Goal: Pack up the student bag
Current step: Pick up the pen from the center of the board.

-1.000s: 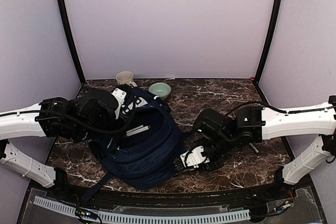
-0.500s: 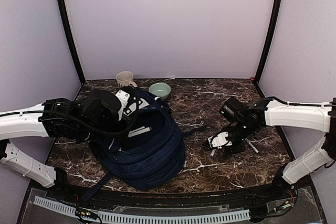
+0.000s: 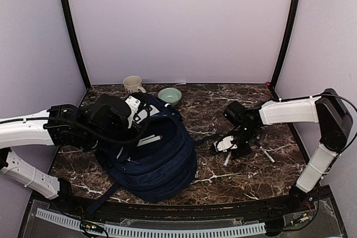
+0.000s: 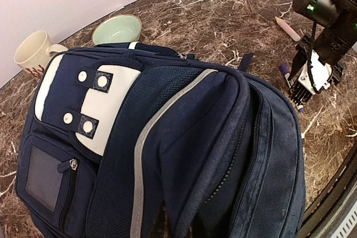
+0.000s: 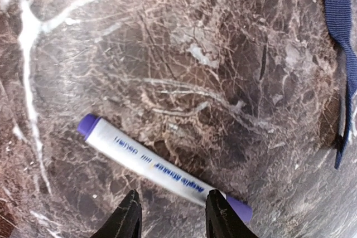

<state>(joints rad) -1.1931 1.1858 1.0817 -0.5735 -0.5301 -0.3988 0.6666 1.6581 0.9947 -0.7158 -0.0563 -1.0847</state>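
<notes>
The navy student bag [image 3: 153, 157] lies at the left of the marble table, its top under my left arm. My left gripper [image 3: 131, 106] is shut on a fold of the bag's fabric near the open zipper. In the left wrist view the student bag [image 4: 167, 137] fills the middle and lower left and hides all but the tips of the fingers. A white marker with purple ends [image 5: 162, 171] lies on the marble to the right of the bag. My right gripper [image 5: 173, 218] hangs open just above it, one finger near each side. From above, the right gripper [image 3: 226, 145] stands over the marker [image 3: 227, 160].
A cream mug [image 3: 132, 83] and a pale green bowl [image 3: 169, 95] stand at the back behind the bag. Another pen [image 3: 268, 155] lies right of the right gripper. A blue bag strap [image 5: 343, 54] trails along the marble at the right wrist view's right edge.
My right arm pulled away from the bag's near right edge and moved right and back over the marker. The left arm and the bag have barely shifted.
</notes>
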